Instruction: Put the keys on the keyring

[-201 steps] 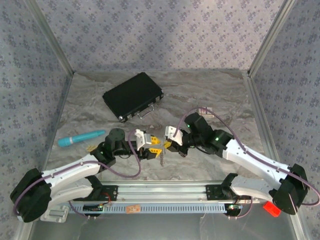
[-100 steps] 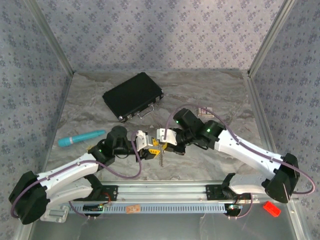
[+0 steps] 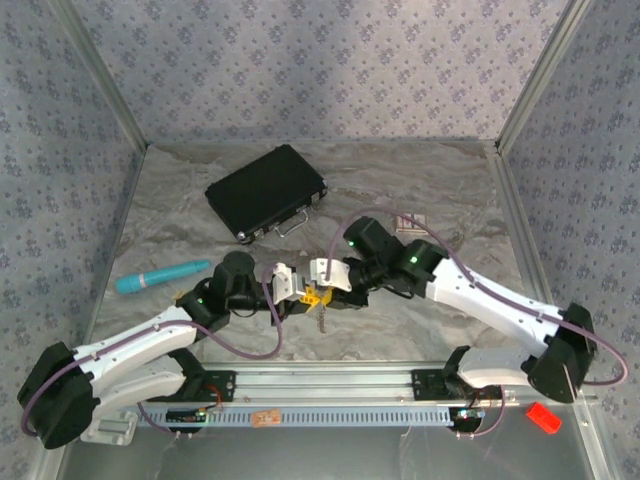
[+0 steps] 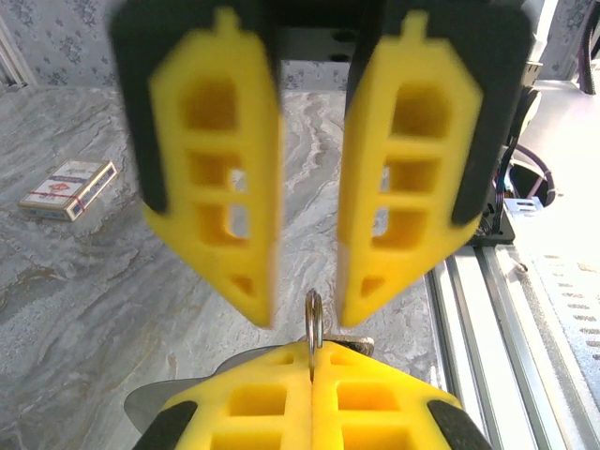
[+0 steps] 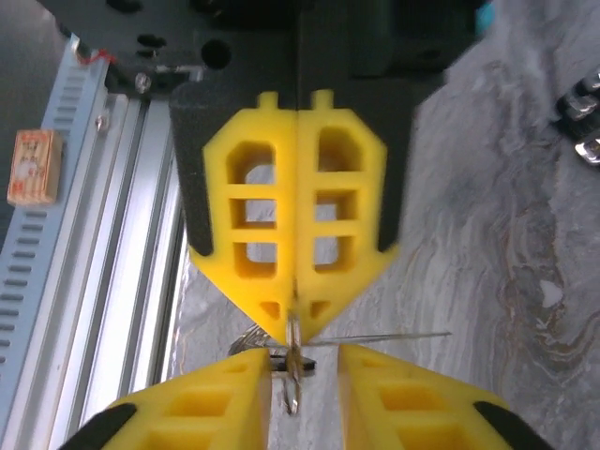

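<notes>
A metal keyring [image 4: 314, 314] stands edge-on, pinched in my shut left gripper [image 4: 312, 349] well above the marbled table. My right gripper [image 5: 305, 354] faces it tip to tip, its yellow fingers [image 5: 216, 398] open on either side of the keyring [image 5: 292, 375] and not touching it. A key [image 3: 322, 322] hangs below the two meeting grippers in the top view. Part of a key blade [image 5: 246, 339] shows behind the ring. In the top view the left gripper [image 3: 298, 302] and the right gripper [image 3: 324, 288] meet near the table's front centre.
A black case [image 3: 266, 192] lies at the back left, a teal tube [image 3: 163, 277] at the left and a small card box [image 3: 412, 222] at the back right. The aluminium rail [image 3: 330, 380] runs along the near edge.
My left gripper has shut on the keyring. The right gripper has opened, letting go of the ring.
</notes>
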Motion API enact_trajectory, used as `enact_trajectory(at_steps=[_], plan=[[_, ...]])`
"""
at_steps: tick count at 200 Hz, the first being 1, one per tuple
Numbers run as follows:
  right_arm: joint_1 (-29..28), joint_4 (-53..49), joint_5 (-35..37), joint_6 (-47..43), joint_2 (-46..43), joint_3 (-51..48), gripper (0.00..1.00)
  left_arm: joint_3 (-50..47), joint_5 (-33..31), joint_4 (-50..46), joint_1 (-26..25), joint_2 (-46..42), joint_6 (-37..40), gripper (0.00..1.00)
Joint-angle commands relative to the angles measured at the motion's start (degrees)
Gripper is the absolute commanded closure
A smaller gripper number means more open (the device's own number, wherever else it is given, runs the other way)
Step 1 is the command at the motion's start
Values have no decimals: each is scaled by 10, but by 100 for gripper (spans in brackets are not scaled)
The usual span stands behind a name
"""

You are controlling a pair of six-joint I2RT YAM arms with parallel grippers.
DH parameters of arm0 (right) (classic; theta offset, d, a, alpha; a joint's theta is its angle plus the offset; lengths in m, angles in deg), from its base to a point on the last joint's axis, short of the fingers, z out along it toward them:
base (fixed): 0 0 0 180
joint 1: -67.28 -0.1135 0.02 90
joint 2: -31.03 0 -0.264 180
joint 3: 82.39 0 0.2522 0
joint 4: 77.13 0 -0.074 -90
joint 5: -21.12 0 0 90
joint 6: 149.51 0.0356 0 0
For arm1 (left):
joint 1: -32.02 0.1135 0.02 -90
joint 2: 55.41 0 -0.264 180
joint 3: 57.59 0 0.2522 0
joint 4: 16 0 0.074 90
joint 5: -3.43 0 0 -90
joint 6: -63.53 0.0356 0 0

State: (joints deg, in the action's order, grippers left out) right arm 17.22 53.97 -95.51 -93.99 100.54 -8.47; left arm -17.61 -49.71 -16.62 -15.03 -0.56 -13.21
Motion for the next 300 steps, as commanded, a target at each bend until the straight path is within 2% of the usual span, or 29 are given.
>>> enact_trajectory(at_steps=[1, 21, 58, 84, 109, 120, 127, 144, 158, 177, 218, 265, 300], plan=[[34, 122, -85, 74, -68, -62, 67, -11, 28, 89, -3, -7, -26, 100], [39, 171, -97, 103, -87, -103, 64, -28, 36, 150, -3, 2, -60, 100], [38, 222, -97, 136, -86, -143, 65, -38, 35, 165, -4, 3, -76, 100], [38, 220, -102, 136, -76, -145, 76, -45, 34, 177, -4, 2, -86, 100], [39, 218, -105, 134, -74, -142, 95, -47, 34, 182, -4, 2, -88, 100], [39, 212, -106, 130, -74, -138, 100, -46, 31, 178, -4, 2, -87, 100], [38, 203, -105, 125, -74, -132, 100, -44, 26, 170, -5, 0, -84, 93], [38, 167, -94, 104, -71, -115, 100, -36, 1, 137, -5, -6, -74, 67], [34, 121, -70, 76, -64, -94, 100, -24, -10, 95, -5, -12, -53, 64], [14, 51, -26, 34, -49, -60, 100, -14, -16, 60, -7, -19, -32, 65], [-21, -32, 36, -17, -6, 2, 100, -6, -14, 52, -14, -12, -22, 74], [-40, -76, 61, -44, 29, 41, 100, -2, -9, 45, -16, -14, -20, 79], [-43, -82, 55, -46, 31, 48, 100, 0, -5, 36, -17, -16, -17, 88]])
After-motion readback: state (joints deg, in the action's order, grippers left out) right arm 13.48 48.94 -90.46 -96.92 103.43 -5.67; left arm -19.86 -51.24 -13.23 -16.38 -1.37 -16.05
